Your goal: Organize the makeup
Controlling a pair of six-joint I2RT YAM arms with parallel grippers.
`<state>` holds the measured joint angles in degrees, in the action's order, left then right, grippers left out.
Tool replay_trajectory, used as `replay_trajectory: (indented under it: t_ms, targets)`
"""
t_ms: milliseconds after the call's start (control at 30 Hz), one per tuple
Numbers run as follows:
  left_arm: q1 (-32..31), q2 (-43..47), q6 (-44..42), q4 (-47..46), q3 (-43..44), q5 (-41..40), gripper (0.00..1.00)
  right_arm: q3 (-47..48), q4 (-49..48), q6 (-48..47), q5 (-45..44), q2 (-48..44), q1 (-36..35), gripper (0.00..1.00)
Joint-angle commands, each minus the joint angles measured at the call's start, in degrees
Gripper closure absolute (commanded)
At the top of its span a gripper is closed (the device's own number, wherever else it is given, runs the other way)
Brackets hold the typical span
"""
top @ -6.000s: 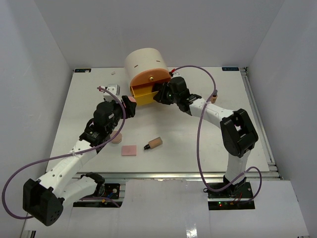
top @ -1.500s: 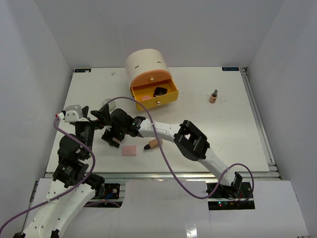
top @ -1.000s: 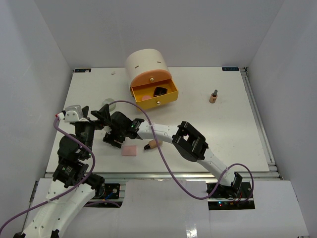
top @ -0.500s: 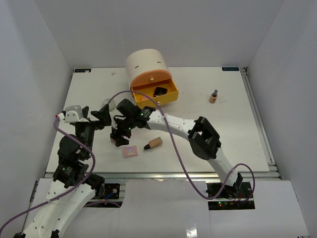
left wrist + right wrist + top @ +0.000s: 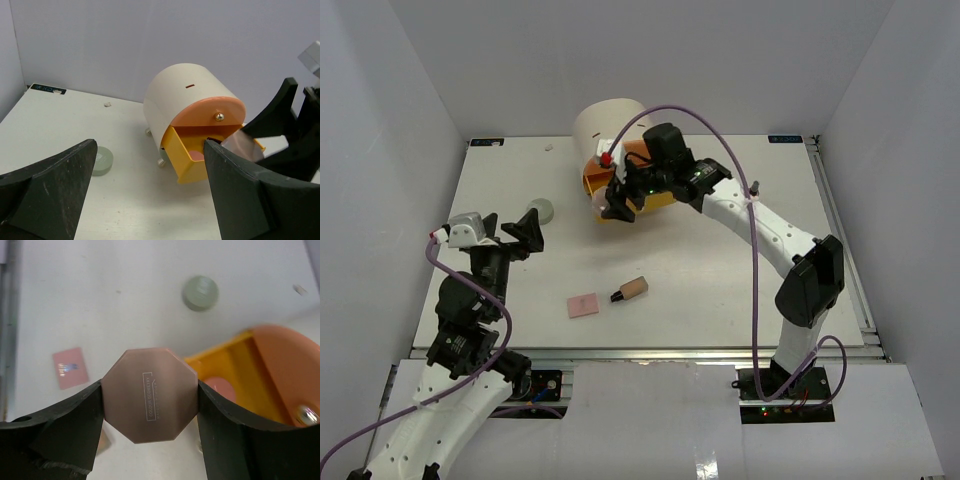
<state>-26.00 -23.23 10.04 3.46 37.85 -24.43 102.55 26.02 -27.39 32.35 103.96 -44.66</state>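
Octagonal compact (image 5: pixel 149 401) is being pinched edge to edge between the right gripper (image 5: pixel 615 200) fingers, hovering just beside the open yellow drawer (image 5: pixel 240 367). A round pink compact (image 5: pixel 219 388) is lying inside that drawer. Left gripper (image 5: pixel 150 197) is hanging wide apart, holding nothing. Pink rectangular compact (image 5: pixel 582 304) and tan bottle (image 5: pixel 631 290) are lying on the table (image 5: pixel 720 280).
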Motion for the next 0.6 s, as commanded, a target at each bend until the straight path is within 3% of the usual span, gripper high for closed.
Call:
replay_trajectory:
  t_ms: [0,267,467,567]
  targets:
    - [0.0,-2.1,-0.5,0.9,-0.2,0.9,0.02,-0.2,-5.6,5.3,-8.4,-0.3,8.6,0.89]
    - [0.0,-3.6,-0.5,1.2,-0.1,1.3,0.02,-3.9,-16.4,10.2,-18.4,1.7,13.3,0.86]
    - [0.1,-4.3,-0.6,1.4,0.0,1.6,0.02,-4.8,-18.5,10.9,-19.9,3.5,13.5,0.75]
    - [0.1,-4.5,-0.6,1.4,0.0,1.7,0.02,-5.3,-18.7,10.4,-20.5,4.0,13.5,0.61]
